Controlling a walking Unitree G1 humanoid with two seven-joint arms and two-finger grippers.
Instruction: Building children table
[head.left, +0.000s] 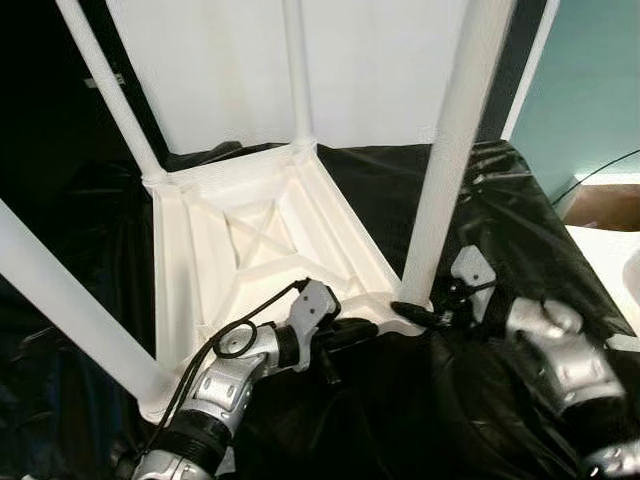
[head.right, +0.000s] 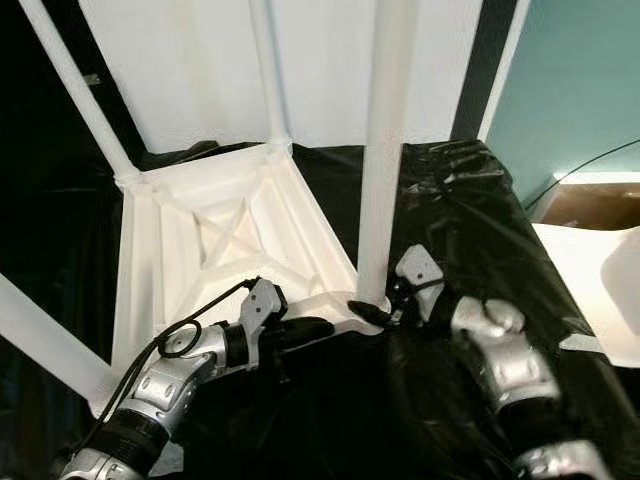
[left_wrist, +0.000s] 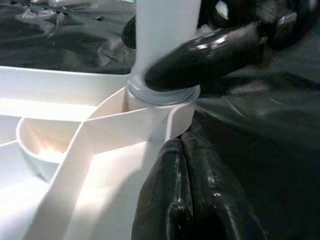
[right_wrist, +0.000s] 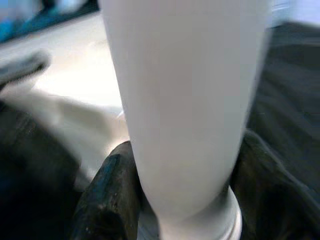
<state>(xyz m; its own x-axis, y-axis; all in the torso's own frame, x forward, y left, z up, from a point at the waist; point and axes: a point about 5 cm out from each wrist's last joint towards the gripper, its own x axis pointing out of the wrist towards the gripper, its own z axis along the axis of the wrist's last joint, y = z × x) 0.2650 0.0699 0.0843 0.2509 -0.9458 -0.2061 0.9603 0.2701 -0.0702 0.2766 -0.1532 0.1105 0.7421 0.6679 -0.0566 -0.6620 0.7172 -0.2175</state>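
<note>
Two right fingers (right_wrist: 112, 192) clasping table leg (head.left: 445, 170) at its base, left fingers (left_wrist: 192, 200) closed together beside corner socket (left_wrist: 165, 107)

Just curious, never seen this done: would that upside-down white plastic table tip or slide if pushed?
The upside-down white plastic table looks hollow and ribbed, so probably light yet stiff. It might slide on the glossy black plastic sheet; lying flat, it seems unlikely to tip.

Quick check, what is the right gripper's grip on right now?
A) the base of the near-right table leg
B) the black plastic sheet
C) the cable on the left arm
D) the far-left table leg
A: in the right wrist view the right gripper has a black finger on each side of the white leg just above its socket, and the head views show it at that leg's base on the upturned tabletop.
</note>
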